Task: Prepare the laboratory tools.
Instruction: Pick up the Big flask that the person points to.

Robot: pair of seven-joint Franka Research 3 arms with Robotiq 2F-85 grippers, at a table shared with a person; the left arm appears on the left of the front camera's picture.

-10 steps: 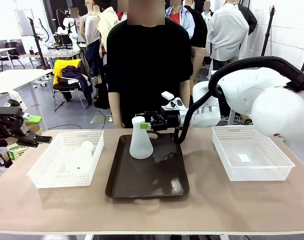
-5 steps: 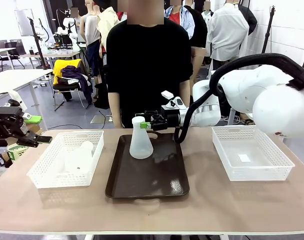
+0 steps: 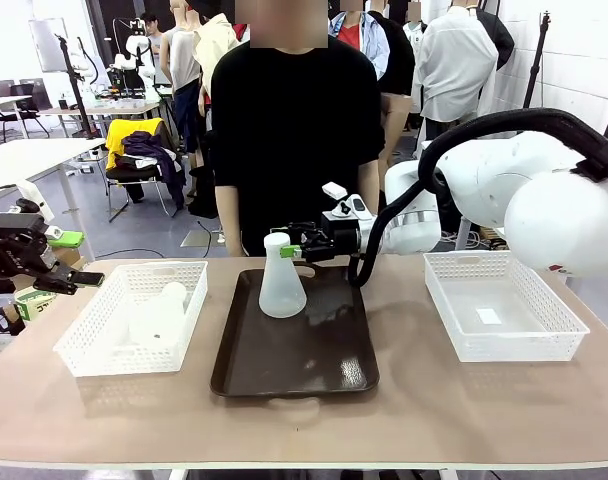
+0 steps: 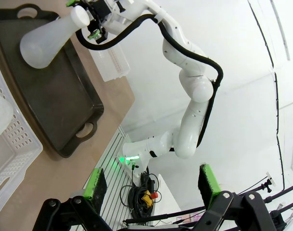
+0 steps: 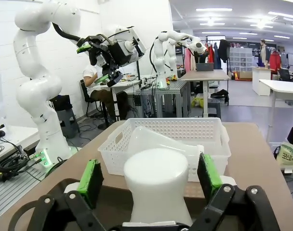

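One frosted-white conical flask point(image 3: 281, 283) stands upright at the back of the dark brown tray point(image 3: 294, 372). My right gripper point(image 3: 289, 249) reaches in from the right at neck height, open, its green pads point(image 5: 92, 181) on either side of the flask's neck point(image 5: 156, 185) with a gap on both sides. A second flask point(image 3: 158, 316) lies on its side in the white mesh basket point(image 3: 89, 350) on the left, and the right wrist view has it point(image 5: 158, 139) too. My left gripper point(image 3: 72, 279) hangs open off the table's left edge, with nothing between its fingers point(image 4: 96, 186).
A second white mesh basket point(image 3: 464, 340) sits at the right with a small white slip on its floor. A person in a black shirt stands just behind the tray at the far side. Bare tabletop runs along the front edge.
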